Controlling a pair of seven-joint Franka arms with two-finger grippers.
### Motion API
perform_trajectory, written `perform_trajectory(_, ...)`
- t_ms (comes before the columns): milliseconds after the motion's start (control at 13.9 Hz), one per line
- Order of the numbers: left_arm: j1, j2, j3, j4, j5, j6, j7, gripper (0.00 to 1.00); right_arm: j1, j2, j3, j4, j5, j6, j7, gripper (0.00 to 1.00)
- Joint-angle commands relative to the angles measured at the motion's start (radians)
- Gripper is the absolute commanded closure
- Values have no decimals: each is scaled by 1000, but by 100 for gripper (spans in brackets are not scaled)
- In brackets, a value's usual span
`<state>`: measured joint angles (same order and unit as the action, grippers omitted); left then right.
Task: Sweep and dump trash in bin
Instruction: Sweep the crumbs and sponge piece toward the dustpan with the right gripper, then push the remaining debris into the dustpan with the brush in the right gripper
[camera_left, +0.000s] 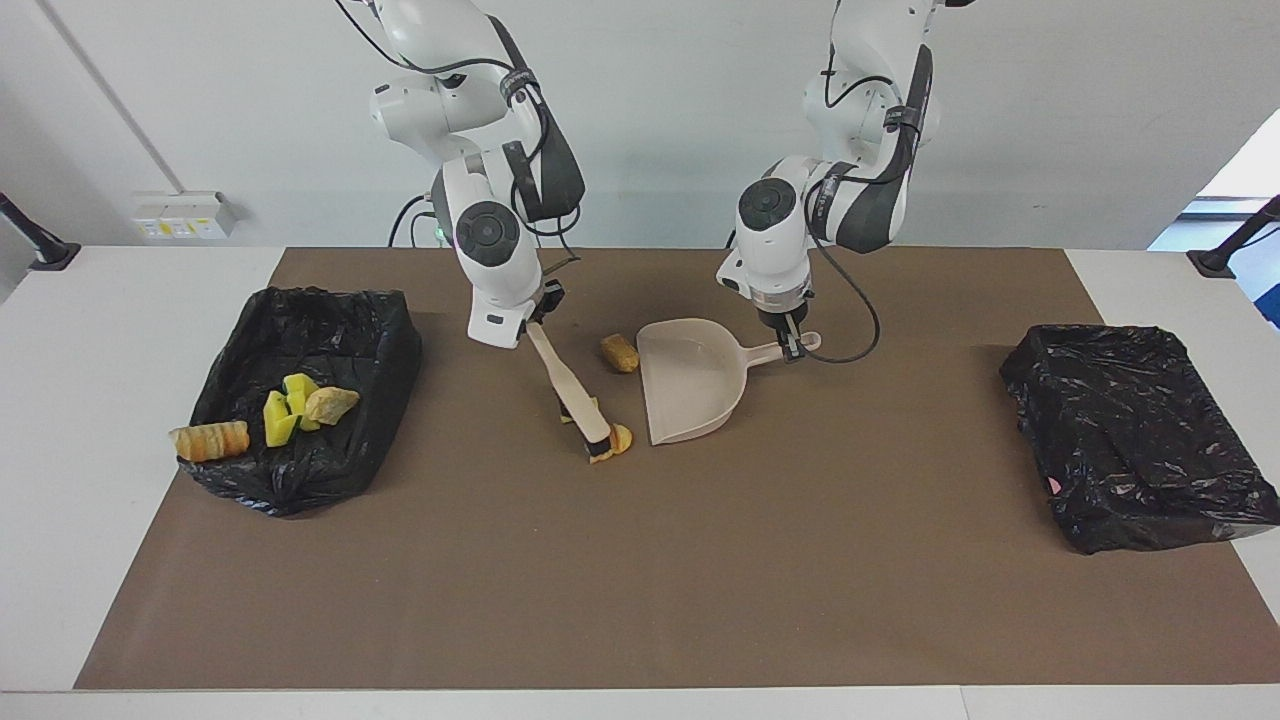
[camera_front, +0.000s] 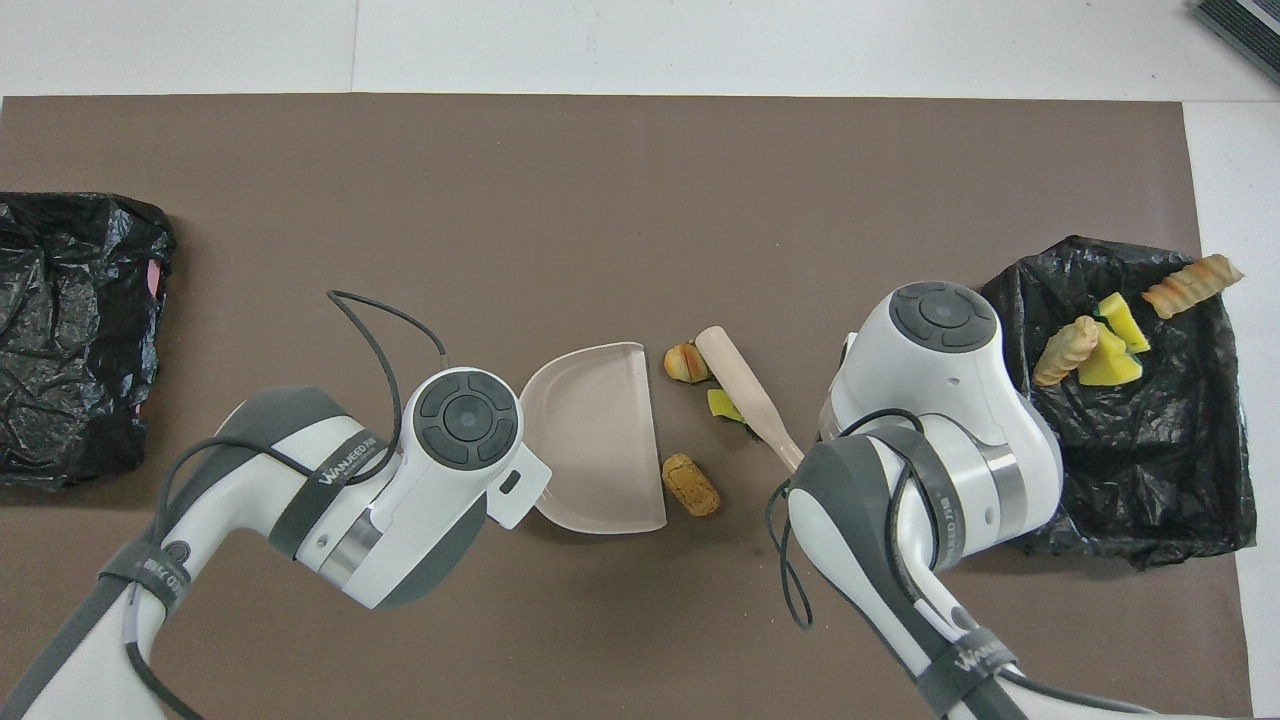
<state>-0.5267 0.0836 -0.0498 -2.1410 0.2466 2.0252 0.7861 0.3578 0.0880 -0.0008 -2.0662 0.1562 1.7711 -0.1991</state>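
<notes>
My right gripper (camera_left: 538, 318) is shut on the handle of the beige brush (camera_left: 572, 392), which slants down to the mat beside the dustpan's mouth. Its bristles press on an orange-striped roll (camera_left: 622, 438) of trash, and a yellow sponge chunk (camera_front: 722, 405) lies half hidden under the handle. A brown lump (camera_left: 619, 352) sits nearer the robots by the pan's mouth. My left gripper (camera_left: 792, 345) is shut on the handle of the beige dustpan (camera_left: 690, 380), which holds nothing. The black-lined bin (camera_left: 300, 480) at the right arm's end holds yellow chunks (camera_left: 283, 412) and a tan lump (camera_left: 331, 403).
A striped roll (camera_left: 210, 440) rests on that bin's rim, on its edge farthest from the robots. A second black-lined bin (camera_left: 1130, 430) stands at the left arm's end. A brown mat (camera_left: 640, 580) covers the table. A cable (camera_front: 385, 315) loops from the left arm.
</notes>
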Motion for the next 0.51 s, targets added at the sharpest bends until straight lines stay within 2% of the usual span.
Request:
perform_trajectory(0, -16, -25, 8, -28, 7, -2, -48, 100, 59, -74, 1, -86, 83, 17, 78, 100)
perform_trajectory(216, -16, -25, 7, -31, 2, 10, -50, 100, 134, -91, 1, -91, 167, 17, 150, 100)
perform_trajectory(433, -16, -24, 7, -31, 0, 33, -44, 100, 162, -93, 1, -83, 322, 19, 230, 100)
